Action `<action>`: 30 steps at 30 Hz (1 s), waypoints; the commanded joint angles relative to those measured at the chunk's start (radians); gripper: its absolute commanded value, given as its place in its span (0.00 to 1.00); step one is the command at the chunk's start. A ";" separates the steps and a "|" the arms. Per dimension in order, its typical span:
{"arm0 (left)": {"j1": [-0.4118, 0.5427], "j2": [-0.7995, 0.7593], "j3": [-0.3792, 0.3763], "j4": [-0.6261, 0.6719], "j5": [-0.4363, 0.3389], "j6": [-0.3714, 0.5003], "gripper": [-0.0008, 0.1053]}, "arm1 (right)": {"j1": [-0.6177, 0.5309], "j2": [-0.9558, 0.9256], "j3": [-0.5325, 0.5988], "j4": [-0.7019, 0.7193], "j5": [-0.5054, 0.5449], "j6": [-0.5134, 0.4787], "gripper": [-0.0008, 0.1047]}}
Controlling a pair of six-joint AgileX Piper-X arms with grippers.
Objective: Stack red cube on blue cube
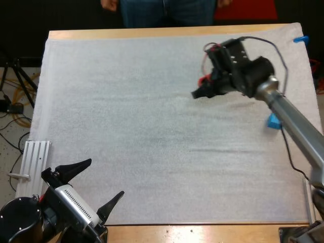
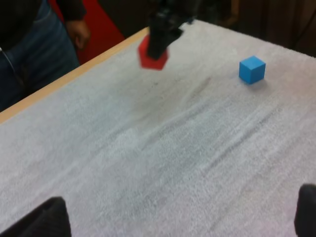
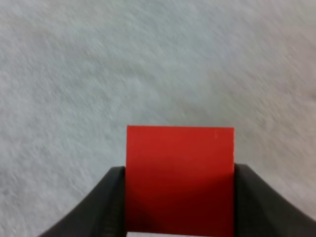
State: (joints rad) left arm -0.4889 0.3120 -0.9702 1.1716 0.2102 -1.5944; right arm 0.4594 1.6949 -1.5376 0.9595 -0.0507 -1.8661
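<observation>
One solid red cube (image 3: 180, 177) sits clamped between my right pincer's (image 1: 200, 92) black fingers, seemingly lifted off the white mat (image 1: 126, 126). The bright blue cube (image 1: 274, 121) lies to the right of the pincer and nearer, beside its arm. I'd carry level, centre above it, then lower squarely. My left pincer (image 1: 105, 177) stands apart.

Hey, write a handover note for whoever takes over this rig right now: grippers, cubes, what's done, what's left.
Left gripper: open, holding nothing, at the mat's near left corner.
Right gripper: shut on the red cube, which seems lifted off the mat.
Blue cube: on the mat, nothing on top, apart from the red one.
Done: red cube grasped.
Left: carry it over the blue cube, set it down squarely, release.
</observation>
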 commanded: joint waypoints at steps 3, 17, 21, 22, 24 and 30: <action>-0.004 0.001 -0.005 -0.003 0.006 0.000 0.83 | -0.047 -0.094 0.079 0.003 0.040 0.002 0.17; -0.004 0.001 -0.005 -0.003 0.006 0.000 0.83 | -0.306 -0.399 0.484 -0.150 0.072 0.001 0.17; -0.004 0.001 -0.005 -0.003 0.006 -0.004 0.83 | -0.363 -0.398 0.552 -0.195 0.070 0.009 0.17; -0.004 0.001 -0.005 -0.003 0.006 -0.013 0.83 | -0.378 -0.398 0.569 -0.207 0.070 0.013 0.17; -0.004 0.001 -0.005 -0.003 0.006 -0.031 0.83 | -0.399 -0.398 0.589 -0.218 0.070 0.027 0.17; -0.004 0.001 -0.005 -0.003 0.006 -0.054 0.83 | -0.421 -0.391 0.648 -0.294 0.070 0.030 0.17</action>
State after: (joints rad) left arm -0.4889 0.3120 -0.9702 1.1716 0.2102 -1.6390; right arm 0.0424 1.3075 -0.8905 0.6843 0.0198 -1.8389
